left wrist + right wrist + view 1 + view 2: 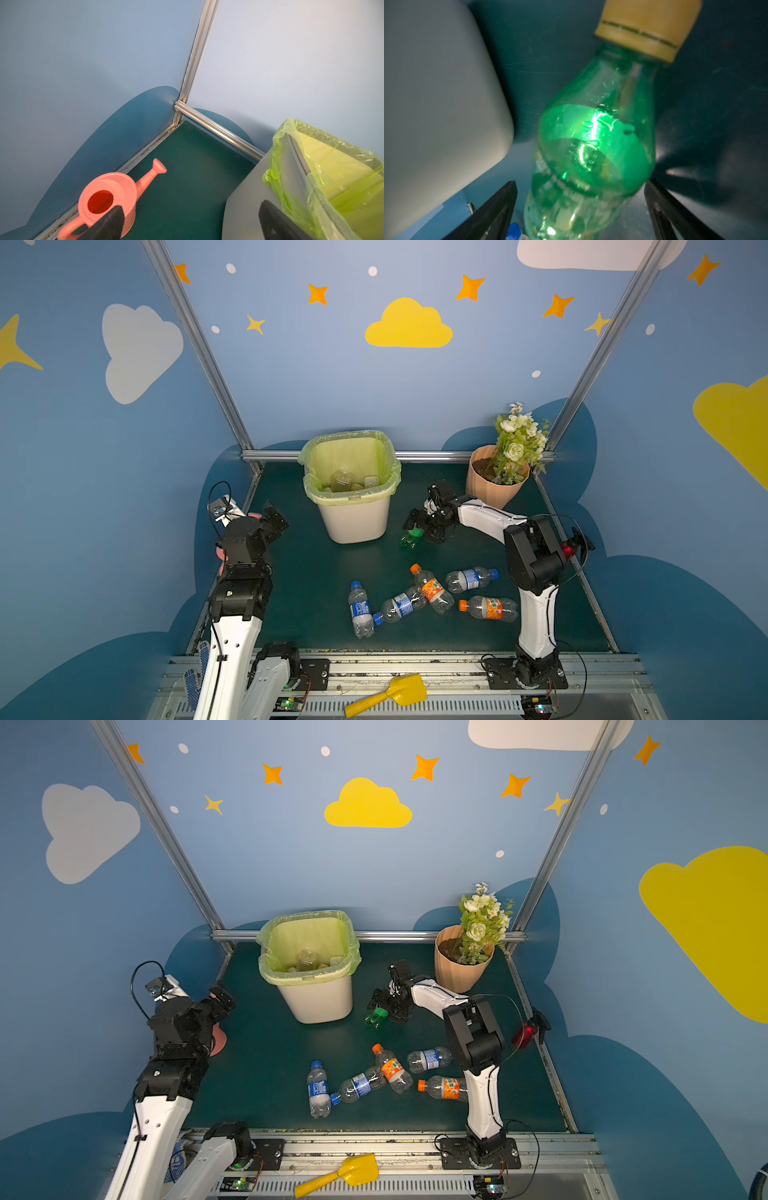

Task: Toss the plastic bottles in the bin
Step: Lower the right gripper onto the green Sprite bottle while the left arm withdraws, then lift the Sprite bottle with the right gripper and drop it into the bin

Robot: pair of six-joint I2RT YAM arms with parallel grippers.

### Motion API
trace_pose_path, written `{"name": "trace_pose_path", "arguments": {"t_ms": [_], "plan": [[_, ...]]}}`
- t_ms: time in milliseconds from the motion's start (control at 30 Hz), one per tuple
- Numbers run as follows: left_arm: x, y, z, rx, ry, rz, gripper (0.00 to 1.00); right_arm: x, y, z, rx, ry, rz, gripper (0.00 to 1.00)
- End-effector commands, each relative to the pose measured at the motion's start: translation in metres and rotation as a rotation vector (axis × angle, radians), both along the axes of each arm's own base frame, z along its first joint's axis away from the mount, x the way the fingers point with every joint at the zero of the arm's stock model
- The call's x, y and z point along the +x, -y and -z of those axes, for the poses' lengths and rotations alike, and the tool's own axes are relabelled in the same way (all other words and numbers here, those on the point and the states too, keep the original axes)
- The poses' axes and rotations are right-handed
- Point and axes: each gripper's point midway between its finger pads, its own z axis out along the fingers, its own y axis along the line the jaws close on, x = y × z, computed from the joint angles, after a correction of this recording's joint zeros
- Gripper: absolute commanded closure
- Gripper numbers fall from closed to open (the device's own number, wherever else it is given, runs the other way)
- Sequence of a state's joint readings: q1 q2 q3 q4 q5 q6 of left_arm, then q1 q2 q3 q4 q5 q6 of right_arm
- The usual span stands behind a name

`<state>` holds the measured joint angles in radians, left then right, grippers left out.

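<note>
A green plastic bottle (411, 537) (376, 1017) with a yellowish cap lies on the dark green table just right of the bin (357, 518) (320, 998). My right gripper (419, 526) (384, 1004) is low over it and open. In the right wrist view the green bottle (591, 145) lies between the two black fingers (500, 207) of that gripper (580, 184), with a gap on each side. Several clear bottles with blue or orange labels (432, 589) (392, 1069) lie nearer the front. Clear bottles (345, 481) rest inside the bin. My left gripper (276, 516) (222, 996) (191, 205) hangs open and empty left of the bin (249, 197).
A pink watering can (108, 197) stands by the left wall under the left gripper. A peach flower pot (496, 481) with flowers fills the back right corner. A red spray bottle (571, 547) is at the right edge. A yellow shovel (386, 695) lies on the front rail.
</note>
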<state>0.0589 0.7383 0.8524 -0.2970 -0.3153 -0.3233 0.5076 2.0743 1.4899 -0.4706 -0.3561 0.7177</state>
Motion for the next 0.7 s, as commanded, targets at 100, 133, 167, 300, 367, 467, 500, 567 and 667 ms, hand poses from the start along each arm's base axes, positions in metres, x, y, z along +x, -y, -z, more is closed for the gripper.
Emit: {"name": "trace_pose_path", "arguments": {"t_ms": [100, 133, 167, 300, 367, 467, 500, 567, 667], "plan": [[-0.003, 0.001, 0.002, 0.001, -0.007, 0.01, 0.0, -0.001, 0.004, 0.011, -0.039, -0.022, -0.004, 0.13], [-0.002, 0.001, 0.003, 0.003, -0.01, 0.013, 0.0, 0.0, 0.004, 0.012, -0.041, -0.021, -0.004, 0.15], [-0.002, 0.001, 0.004, 0.003, -0.011, 0.013, 0.0, 0.001, 0.004, 0.013, -0.039, -0.022, -0.005, 0.19], [-0.002, 0.003, 0.005, -0.002, -0.012, 0.02, 0.0, 0.003, 0.004, 0.013, -0.022, -0.023, -0.008, 0.35], [-0.002, 0.002, 0.005, -0.004, -0.013, 0.017, 0.0, 0.004, 0.004, 0.011, -0.016, -0.02, -0.009, 0.42], [-0.001, 0.002, 0.007, -0.006, -0.017, 0.018, 0.0, 0.007, 0.004, 0.004, -0.006, 0.002, -0.011, 0.44], [-0.002, 0.002, 0.008, -0.008, -0.019, 0.017, 0.0, 0.009, 0.003, -0.001, 0.0, 0.018, -0.013, 0.45], [-0.002, 0.002, 0.011, -0.016, -0.024, 0.011, 0.0, 0.011, 0.003, -0.009, 0.01, 0.047, -0.017, 0.46], [-0.002, 0.001, 0.019, -0.039, -0.035, -0.001, 0.0, 0.016, 0.002, -0.03, 0.029, 0.112, -0.033, 0.47]]}}
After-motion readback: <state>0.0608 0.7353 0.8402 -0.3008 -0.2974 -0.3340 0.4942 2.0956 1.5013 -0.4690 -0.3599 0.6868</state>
